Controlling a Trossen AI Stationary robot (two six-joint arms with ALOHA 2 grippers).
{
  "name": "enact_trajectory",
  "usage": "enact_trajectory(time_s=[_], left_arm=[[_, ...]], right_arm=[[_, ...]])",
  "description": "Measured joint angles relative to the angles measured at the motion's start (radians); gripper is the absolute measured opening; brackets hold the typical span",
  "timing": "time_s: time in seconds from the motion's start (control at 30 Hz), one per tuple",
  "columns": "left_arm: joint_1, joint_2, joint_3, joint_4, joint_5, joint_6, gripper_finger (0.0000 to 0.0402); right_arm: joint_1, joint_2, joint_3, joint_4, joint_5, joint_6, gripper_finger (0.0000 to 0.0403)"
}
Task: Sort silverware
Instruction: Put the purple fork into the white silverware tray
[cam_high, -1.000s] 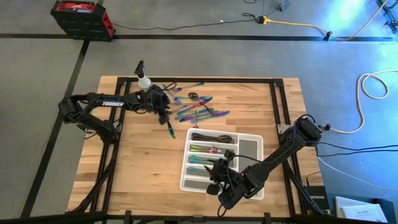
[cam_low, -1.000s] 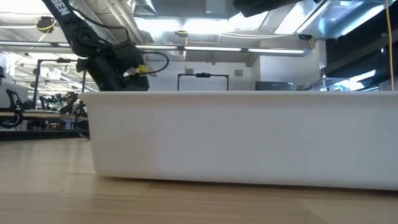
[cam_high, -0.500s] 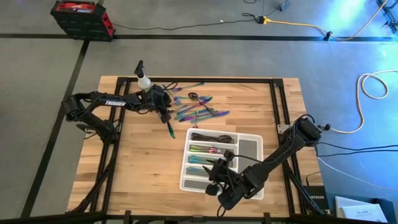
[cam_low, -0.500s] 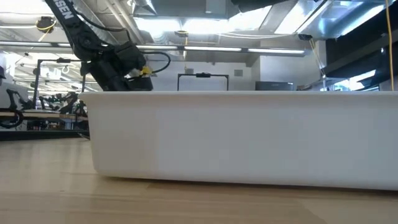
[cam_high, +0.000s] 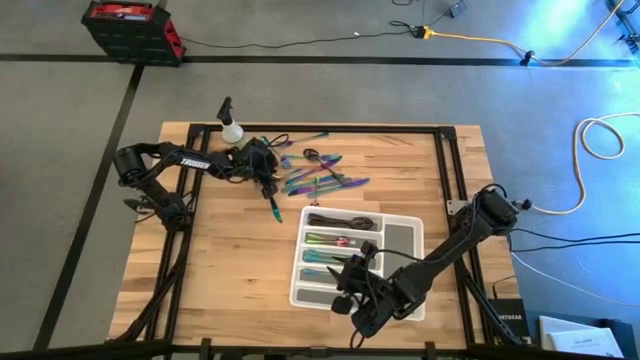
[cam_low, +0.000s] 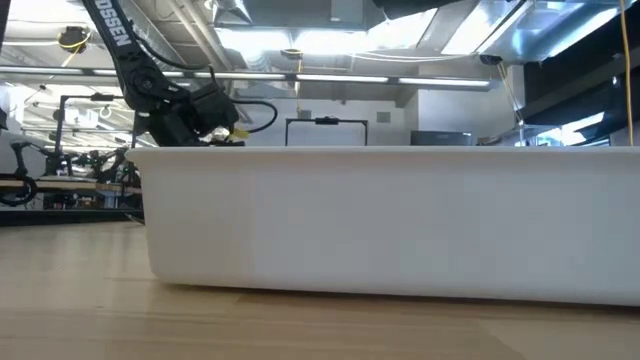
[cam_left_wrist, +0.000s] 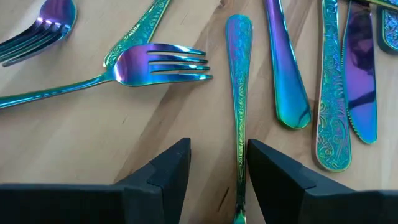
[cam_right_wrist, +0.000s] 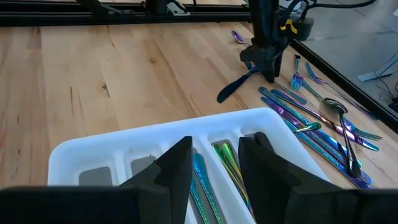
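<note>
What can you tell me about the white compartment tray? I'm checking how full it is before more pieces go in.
The white compartment tray is a rectangular plastic-looking organiser lying flat on the wooden table, set at a slight angle. It has several long parallel slots plus a shorter side section. One slot holds dark utensils; others hold iridescent pieces; the grey-floored side section looks bare. The right pincer hovers over the tray's near end.
</note>
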Motion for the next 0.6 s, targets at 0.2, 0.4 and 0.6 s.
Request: enact_trajectory(time_s=[0.2, 0.4, 0.6], left_arm=[[-0.004, 0.009, 0.001, 0.001, -0.001, -0.001, 0.0139], [-0.010, 0.008, 0.004, 0.007, 0.001, -0.013, 0.0085], [-0.010, 0.009, 0.003, 0.029, 0.006, -0.057, 0.0048]], right_arm=[[0.000, 0.000, 0.000, 0.001, 0.000, -0.015, 0.0115], [0.000, 0.000, 0.000, 0.000, 0.000, -0.016, 0.0115], [0.000, 0.000, 0.000, 0.000, 0.001, -0.016, 0.0115]])
